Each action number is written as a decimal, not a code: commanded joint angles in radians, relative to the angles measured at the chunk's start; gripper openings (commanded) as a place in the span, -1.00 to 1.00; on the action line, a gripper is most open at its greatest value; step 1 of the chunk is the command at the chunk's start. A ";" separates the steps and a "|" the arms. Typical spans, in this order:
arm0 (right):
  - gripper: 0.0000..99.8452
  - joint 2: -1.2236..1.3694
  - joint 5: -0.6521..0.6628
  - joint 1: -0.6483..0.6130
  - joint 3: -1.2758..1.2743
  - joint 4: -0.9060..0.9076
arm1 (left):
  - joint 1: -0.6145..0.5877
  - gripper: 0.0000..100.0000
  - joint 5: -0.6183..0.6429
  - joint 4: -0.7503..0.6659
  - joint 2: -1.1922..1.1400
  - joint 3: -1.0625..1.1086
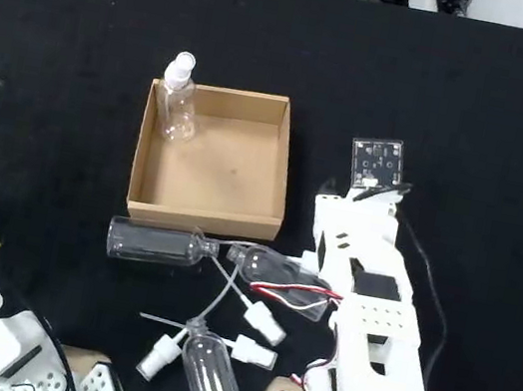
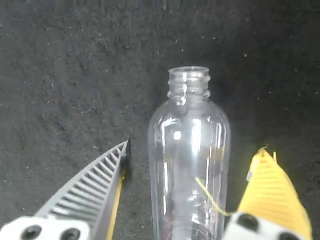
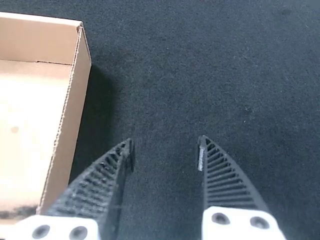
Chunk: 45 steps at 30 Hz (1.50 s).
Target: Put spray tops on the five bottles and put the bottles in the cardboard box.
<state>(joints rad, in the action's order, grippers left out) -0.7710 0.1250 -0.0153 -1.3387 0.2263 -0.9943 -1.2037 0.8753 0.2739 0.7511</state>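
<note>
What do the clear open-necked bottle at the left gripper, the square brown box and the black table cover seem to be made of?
Clear open-necked bottle: likely thin glossy plastic; see-through, bright glints, moulded thread at the neck. Square brown box: plain matte cardboard, with thin raw-edged walls. Black table cover: apparently felt-like cloth, matte and speckled with lint.

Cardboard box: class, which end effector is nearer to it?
Right. The right end effector sits just beside the cardboard box; the left end effector straddles an uncapped bottle farther off.
</note>
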 commanded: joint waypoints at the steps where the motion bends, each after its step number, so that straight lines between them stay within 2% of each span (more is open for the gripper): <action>1: -0.63 -0.036 -0.002 -0.009 0.005 -0.018 | 0.033 -0.30 0.014 0.014 0.000 -0.001; 11: -0.63 -0.036 -0.002 -0.009 0.005 -0.018 | 0.033 -0.30 0.008 0.006 -0.003 0.025; 17: -0.63 -0.036 -0.002 -0.009 0.005 -0.018 | 0.016 -0.30 0.011 -0.061 -0.107 -0.002; 28: -0.63 -0.036 -0.002 -0.009 0.005 -0.018 | -0.018 -0.30 0.005 -0.060 -0.152 -0.065; 33: -0.63 -0.036 -0.002 -0.009 0.005 -0.018 | -0.010 -0.50 0.005 -0.060 -0.153 -0.059; 36: -0.63 -0.036 -0.002 -0.009 0.005 -0.018 | -0.010 -0.63 0.000 -0.002 -0.152 -0.081; 42: -0.63 -0.036 -0.002 -0.009 0.005 -0.021 | -0.007 -0.75 -0.029 0.215 -0.152 -0.206; 45: -0.63 -0.036 -0.002 -0.009 0.005 -0.021 | -0.013 -0.82 -0.029 0.232 -0.157 -0.242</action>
<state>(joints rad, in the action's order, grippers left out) -0.7710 0.1250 -0.0153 -1.3387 0.2263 -0.9973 -1.2221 1.0840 0.1143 0.5930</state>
